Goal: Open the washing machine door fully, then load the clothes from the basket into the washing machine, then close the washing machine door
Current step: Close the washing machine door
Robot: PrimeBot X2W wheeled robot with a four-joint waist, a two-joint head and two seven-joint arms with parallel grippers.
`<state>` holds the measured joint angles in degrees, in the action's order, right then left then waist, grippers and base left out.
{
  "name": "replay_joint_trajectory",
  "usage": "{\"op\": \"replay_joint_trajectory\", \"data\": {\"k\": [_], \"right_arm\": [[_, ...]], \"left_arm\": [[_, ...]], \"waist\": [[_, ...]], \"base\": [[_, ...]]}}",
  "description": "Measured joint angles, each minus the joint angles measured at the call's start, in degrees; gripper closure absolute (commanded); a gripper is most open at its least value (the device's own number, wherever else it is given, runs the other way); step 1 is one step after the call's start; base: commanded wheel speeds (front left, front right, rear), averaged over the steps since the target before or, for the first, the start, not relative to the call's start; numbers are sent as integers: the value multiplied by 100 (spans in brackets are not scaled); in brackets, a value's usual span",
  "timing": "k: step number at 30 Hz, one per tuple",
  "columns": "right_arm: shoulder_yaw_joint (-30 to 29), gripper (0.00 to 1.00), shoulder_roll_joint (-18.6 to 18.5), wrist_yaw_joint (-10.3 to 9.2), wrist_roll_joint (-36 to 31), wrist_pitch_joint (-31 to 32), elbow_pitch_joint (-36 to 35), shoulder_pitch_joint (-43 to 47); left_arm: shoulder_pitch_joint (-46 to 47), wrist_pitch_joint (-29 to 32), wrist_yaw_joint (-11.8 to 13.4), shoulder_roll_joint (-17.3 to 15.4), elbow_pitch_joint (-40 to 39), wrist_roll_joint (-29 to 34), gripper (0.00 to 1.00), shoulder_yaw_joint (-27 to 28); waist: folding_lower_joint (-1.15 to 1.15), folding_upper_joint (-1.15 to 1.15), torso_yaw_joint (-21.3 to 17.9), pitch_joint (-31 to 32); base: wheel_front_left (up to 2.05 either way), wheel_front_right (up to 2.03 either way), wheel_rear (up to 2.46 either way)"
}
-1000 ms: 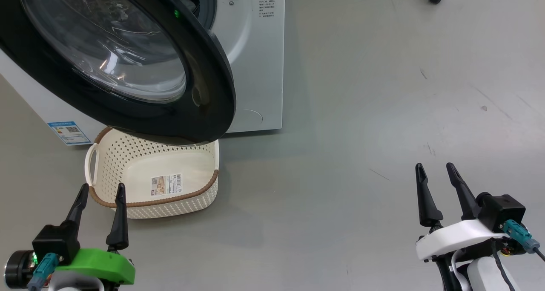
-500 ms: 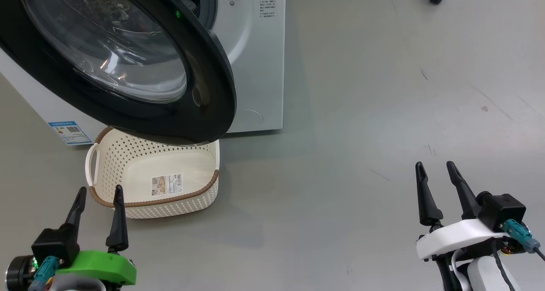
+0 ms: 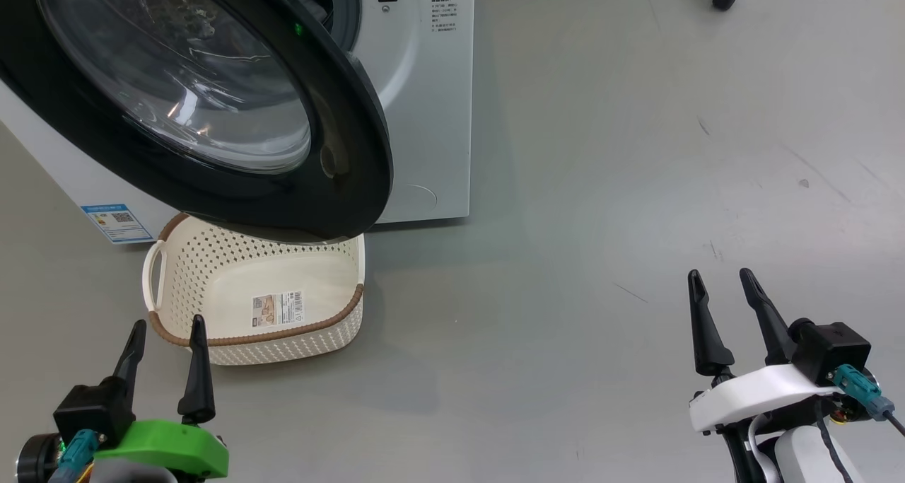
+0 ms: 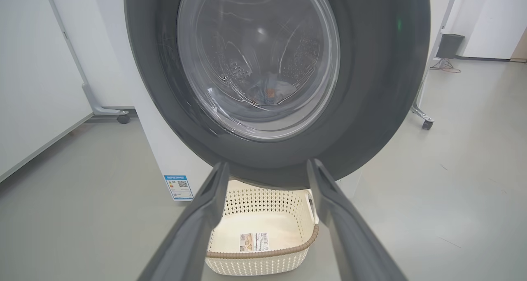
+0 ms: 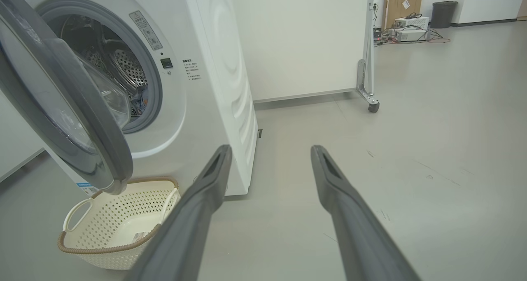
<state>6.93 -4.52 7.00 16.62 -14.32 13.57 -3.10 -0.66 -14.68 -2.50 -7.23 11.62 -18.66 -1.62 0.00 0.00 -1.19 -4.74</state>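
Left gripper low at the lower left of the head view, its two dark fingers pointing up and forward toward the basket, spread wide and holding nothing; right gripper at the lower right, well apart from the machine, over bare grey floor, its two fingers likewise spread wide and holding nothing. One white washing machine at upper left; its one round door, black-rimmed with a clear glass centre, stands swung partly out from the front, its lower edge overhanging the rear of the basket. One cream perforated basket with a brown rim sits on the floor just before the machine, beneath the door; two side handles show in the right wrist view; one label sticker lies on its bottom. One blue label sits low on the machine's front. In the left wrist view the gripper faces the door squarely, the basket between its fingers; the clothes appear through the glass as a small blue and orange bundle inside the drum, their number not discernible.
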Motion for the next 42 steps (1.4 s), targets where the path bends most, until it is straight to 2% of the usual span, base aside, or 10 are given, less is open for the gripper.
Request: {"op": "replay_joint_trajectory", "data": {"k": [24,25,26,36,42], "right_arm": [[41,0,5,0,-2,0,41,24],[44,41,5,0,-3,0,41,31],[36,100,11,0,-3,0,41,43],[-52,100,60,0,40,0,-91,100],[38,100,79,0,59,-2,-805,-139]], "left_arm": [[1,1,-201,124,190,158,0,167],[1,1,-201,130,196,158,0,177],[1,1,-203,138,207,159,0,191],[3,1,-252,233,207,200,0,315],[4,1,-260,237,200,248,0,346]], "waist": [[0,0,33,106],[0,0,33,107],[0,0,33,109],[0,0,50,101],[0,0,64,77]], "base": [[0,0,0],[0,0,0],[0,0,0],[0,0,0],[0,0,0]]}}
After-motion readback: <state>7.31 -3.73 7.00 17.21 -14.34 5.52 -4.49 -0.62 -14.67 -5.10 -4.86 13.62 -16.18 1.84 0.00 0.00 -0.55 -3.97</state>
